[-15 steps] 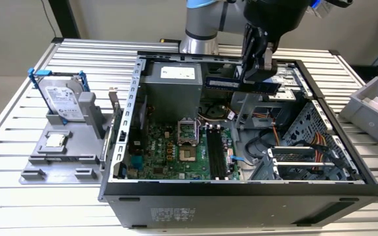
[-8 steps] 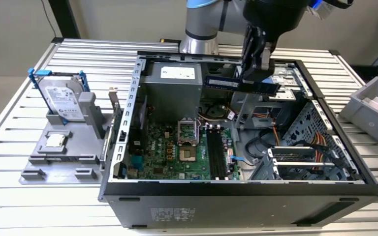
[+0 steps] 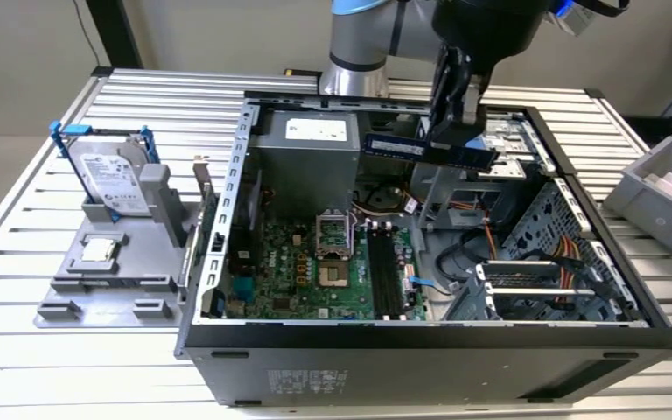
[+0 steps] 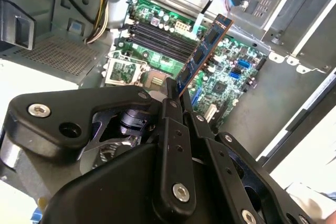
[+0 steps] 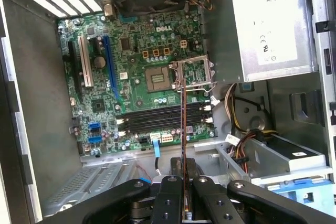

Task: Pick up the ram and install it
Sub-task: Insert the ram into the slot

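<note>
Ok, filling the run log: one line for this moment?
gripper: shut on ram | ram: held above motherboard, not seated | case: open

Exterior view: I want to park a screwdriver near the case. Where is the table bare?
Bare table lies at the exterior view's lower left, bordered by the grey fixture and the case, and in a strip between case and bin. Crowded: inside the case, under the held ram.

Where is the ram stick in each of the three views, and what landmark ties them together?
Exterior view: the ram is held level in the end effector, above the computer case.
Second wrist view: the ram slants out from the end effector, over the motherboard.
First wrist view: the ram is edge-on, a thin line crossing the memory slots.
Shared landmark: the black memory slots on the motherboard.
</note>
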